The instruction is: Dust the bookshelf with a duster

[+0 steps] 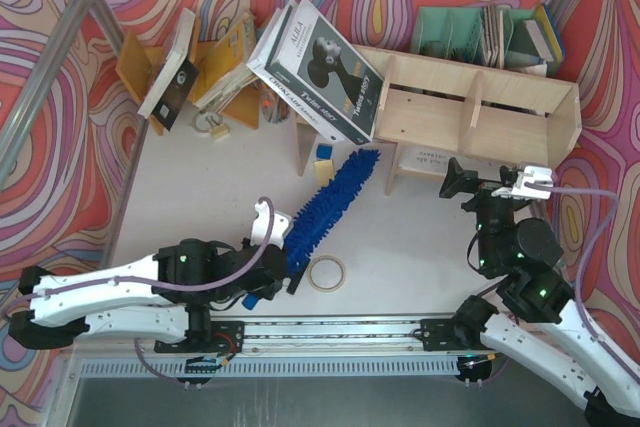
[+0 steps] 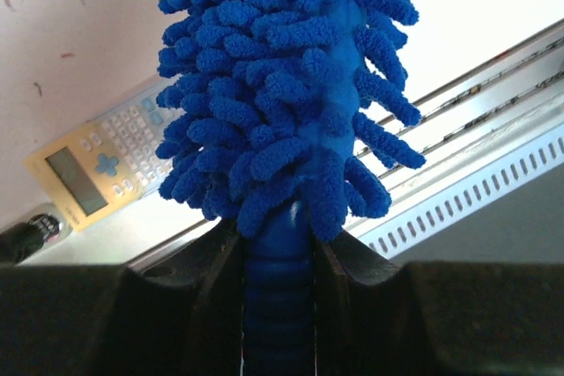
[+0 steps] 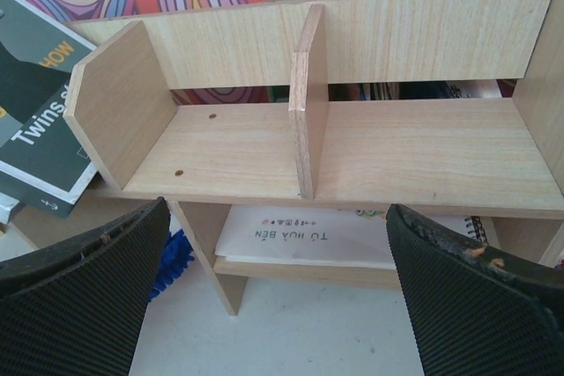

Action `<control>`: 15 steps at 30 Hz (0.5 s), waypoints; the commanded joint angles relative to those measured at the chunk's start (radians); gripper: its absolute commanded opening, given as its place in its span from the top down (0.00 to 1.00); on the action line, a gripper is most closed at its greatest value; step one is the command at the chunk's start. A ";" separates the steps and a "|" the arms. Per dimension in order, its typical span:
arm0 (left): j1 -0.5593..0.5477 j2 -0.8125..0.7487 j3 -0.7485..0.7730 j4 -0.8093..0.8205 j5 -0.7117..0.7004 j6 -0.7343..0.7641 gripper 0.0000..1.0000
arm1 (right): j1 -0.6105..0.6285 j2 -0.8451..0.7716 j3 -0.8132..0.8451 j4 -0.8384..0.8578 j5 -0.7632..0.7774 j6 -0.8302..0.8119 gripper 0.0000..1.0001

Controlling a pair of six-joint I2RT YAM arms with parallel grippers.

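1. The duster (image 1: 325, 205) lies on a slant. Its long axis runs from the handle, well in front of the shelf (image 1: 470, 112) and past its left end, up to the fluffy tip. The tip points at the shelf's left leg and ends just beside it, under the big book (image 1: 322, 72) leaning on that end.
2. The left gripper (image 1: 288, 267) is clamped on the duster's ribbed dark blue handle. The left wrist view shows both fingers (image 2: 176, 305) pressed against it, with bristles fanning out just past them. I cannot tell whether the bristles touch the table (image 1: 400, 247).
3. The right gripper (image 1: 458, 182) hangs before the shelf's middle, facing the upper tier — jaws spread wide, holding nothing.
4. The upper tier has a left end wall, one upright divider (image 3: 308, 103) and a back board, and both of its compartments are bare wood. On the lower tier a white booklet (image 3: 300, 235) lies flat.
5. Bare white table spreads between the shelf's front and the arms. A tape roll (image 1: 326, 273) lies well in front of the shelf, just right of the handle. In the left wrist view a calculator (image 2: 97, 165) lies beside the bristles.
6. Behind the shelf stands a green organizer (image 1: 450, 32) with books in it — red swirl-patterned walls close the space around.
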 commanded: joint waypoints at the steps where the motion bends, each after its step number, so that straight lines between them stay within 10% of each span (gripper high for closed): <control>1: -0.006 -0.037 0.065 -0.167 0.004 -0.015 1.00 | 0.002 0.018 0.033 -0.016 0.007 0.027 0.01; 15: -0.025 -0.125 0.119 -0.212 0.211 0.135 1.00 | 0.002 0.025 0.073 -0.045 0.012 0.053 0.01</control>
